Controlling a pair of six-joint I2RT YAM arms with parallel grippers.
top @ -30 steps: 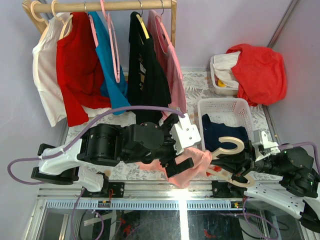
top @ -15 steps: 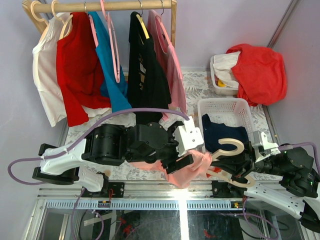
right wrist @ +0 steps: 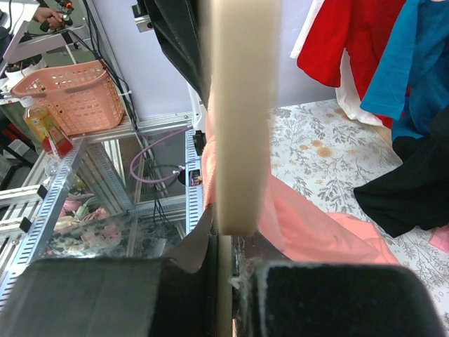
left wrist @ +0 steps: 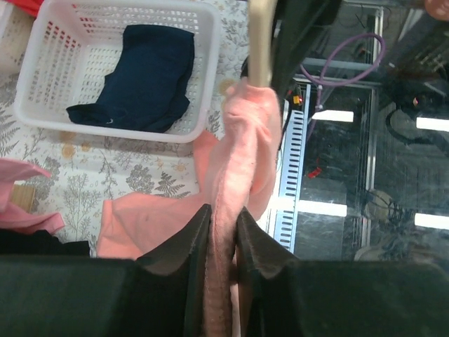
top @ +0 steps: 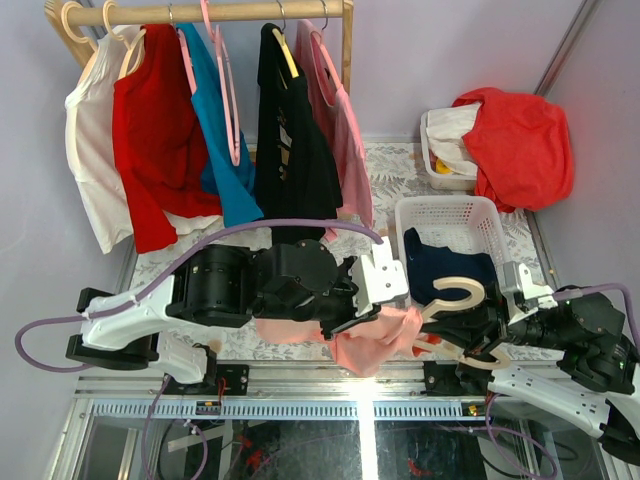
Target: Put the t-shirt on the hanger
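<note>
The t-shirt (top: pixel 378 342) sits bunched at the near edge of the table (top: pixel 400 165), between the two arms and just in front of the white basket (top: pixel 445 205). We see part of it flat on the flowered cover and part drawn up in a ridge.

A wooden rail (top: pixel 200 12) at the back left carries white, red, blue, black and pale pink tops. At the back right a small bin (top: pixel 432 165) is draped with a red garment (top: pixel 520 140). The basket holds a folded navy garment (top: pixel 450 262).

The hanger (top: pixel 455 292) is tilted, hook toward the basket, with one arm reaching to the t-shirt. In the left wrist view its cream end (left wrist: pixel 259 38) meets the top of the cloth ridge (left wrist: pixel 242 147). We cannot tell whether the cloth is over it or only against it.

The left gripper (left wrist: pixel 223 214) has both jaws pinched on a fold of the t-shirt. The right gripper (right wrist: pixel 224 260) is clamped on the hanger (right wrist: pixel 242 105), which stands edge-on between its fingers with pink cloth (right wrist: pixel 309 225) just behind.
</note>
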